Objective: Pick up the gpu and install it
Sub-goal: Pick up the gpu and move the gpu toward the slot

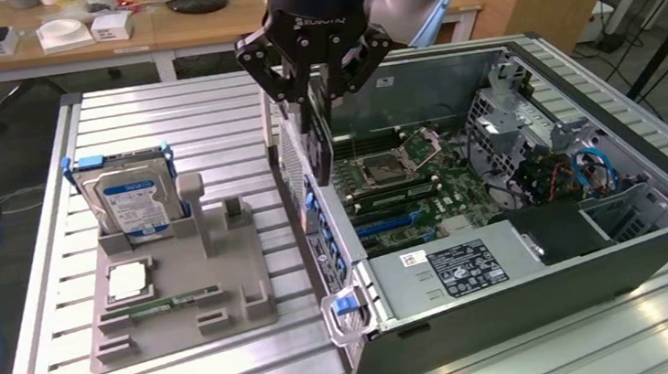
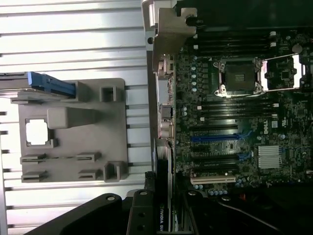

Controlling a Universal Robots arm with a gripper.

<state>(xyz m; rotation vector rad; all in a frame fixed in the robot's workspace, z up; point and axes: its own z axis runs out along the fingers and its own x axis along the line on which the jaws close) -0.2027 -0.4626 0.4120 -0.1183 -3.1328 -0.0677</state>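
One card is in hand.

Exterior view: the gripper [image 1: 313,79] has its jaws closed on the gpu [image 1: 320,151]. The card hangs upright and edge-on from the fingers, over the open computer case [image 1: 542,300], just beside the case's rear wall (on the exterior view's left). It hangs above the motherboard [image 1: 425,178] and appears clear of it, not seated.

To do this step well, hold the card vertical, line its lower edge up along a slot, and set the end bracket to the rear wall opening. Lower it straight, without twisting; a tilt would likely jam the edge connector. From here the card reads as a thin dark slab.

Wrist view: the gpu [image 2: 164,196] shows as a narrow black strip with white lettering. Its far end lies beside the rear wall, near the blue expansion slots [image 2: 215,138]. Whether it is lined up with a slot cannot be told.
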